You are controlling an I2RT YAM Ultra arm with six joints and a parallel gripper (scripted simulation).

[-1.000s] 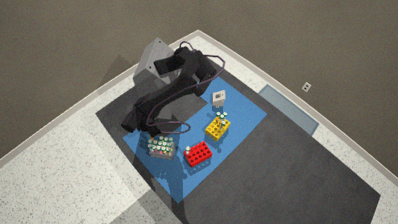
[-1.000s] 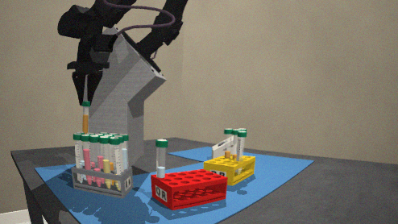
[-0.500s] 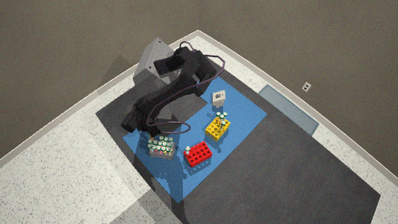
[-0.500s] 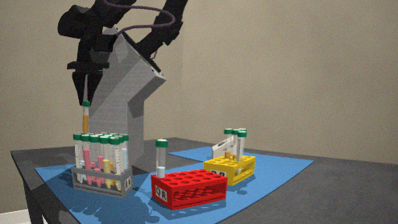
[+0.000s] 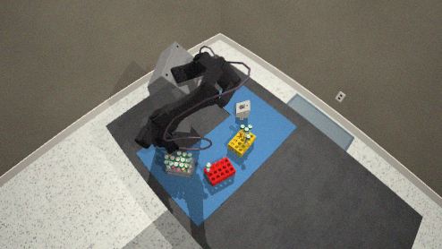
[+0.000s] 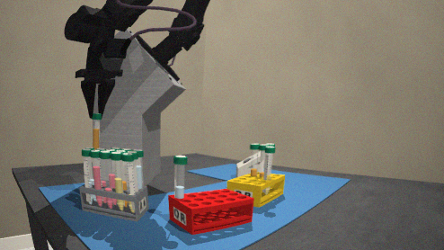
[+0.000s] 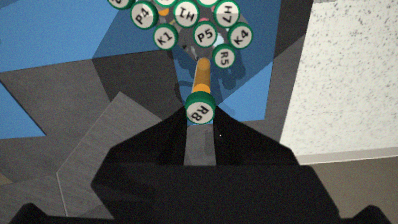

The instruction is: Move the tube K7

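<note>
My gripper [image 6: 95, 109] [image 7: 200, 112] is shut on a green-capped tube marked R8 [image 7: 200, 107] [image 6: 95, 135] with orange contents. It holds the tube upright, with the tube's lower end hidden behind the caps at the left end of the grey rack RA [image 6: 114, 206] [image 5: 180, 173]. In the wrist view the rack's caps read K1 [image 7: 165, 37], P5 [image 7: 205, 36], K4 [image 7: 240, 36], R5 [image 7: 223, 56], H7 [image 7: 227, 11] and P4 [image 7: 144, 16]. I see no cap marked K7. The yellow rack RB [image 6: 271, 182] [image 5: 236, 149] holds a few tubes [image 6: 268, 157] at its far end.
The red rack QR [image 6: 211, 213] [image 5: 222, 174] stands between the other two racks and holds one tube [image 6: 180, 175] at a corner. A white button box [image 5: 242, 108] stands behind RB. The grey arm pedestal [image 6: 144, 112] rises behind RA. All racks stand on the blue mat [image 6: 310, 184].
</note>
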